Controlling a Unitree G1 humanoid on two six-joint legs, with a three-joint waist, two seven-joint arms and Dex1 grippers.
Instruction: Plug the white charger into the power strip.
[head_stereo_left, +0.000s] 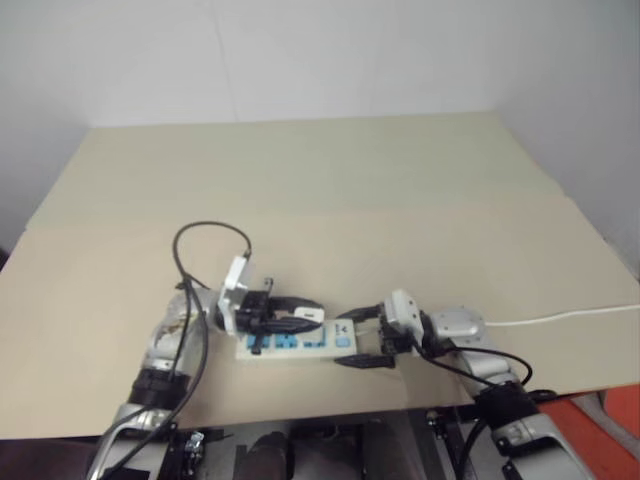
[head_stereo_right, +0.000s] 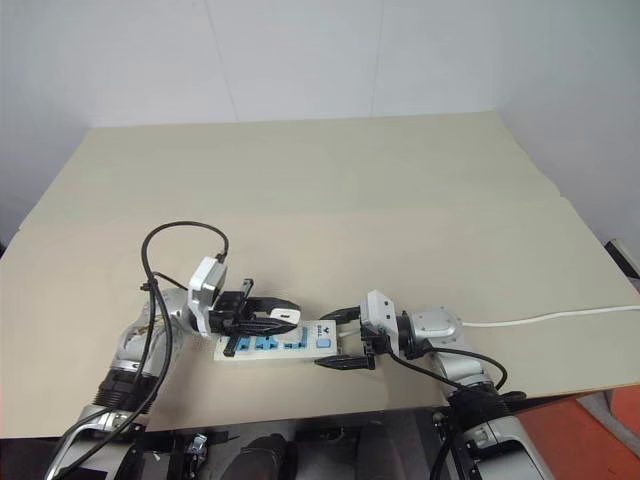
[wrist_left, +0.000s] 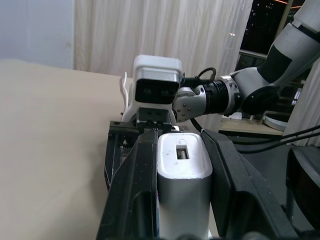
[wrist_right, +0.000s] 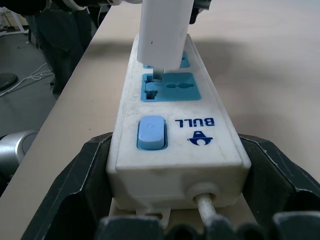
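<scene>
Two hands met over the power strip (head_stereo_right: 275, 346), which lay flat near the front edge of the tan surface (head_stereo_right: 330, 200). The left hand (head_stereo_left: 300, 318) was clamped shut on the white charger (wrist_left: 182, 175), its two black fingers (wrist_left: 132, 190) pressed against the charger's opposite sides. That hand pointed roughly level toward the robot's right, holding the charger above the strip's blue socket (wrist_right: 170, 86) nearest the switch. From the right wrist view, one metal prong (wrist_right: 157, 74) reached down to the socket's face; whether it had entered the slot could not be told.

The right hand (head_stereo_right: 345, 340) stood spread wide, pointing toward the robot's left, with one dark finger (wrist_right: 75, 185) on each side of the strip's switch end. Both fingers lay against or just beside the strip's long edges; firm contact could not be confirmed. The blue switch (wrist_right: 151, 132) sat between them, next to the printed logo. A thin white cord (head_stereo_right: 550, 320) left that end and ran off across the surface toward the robot's right edge.
</scene>
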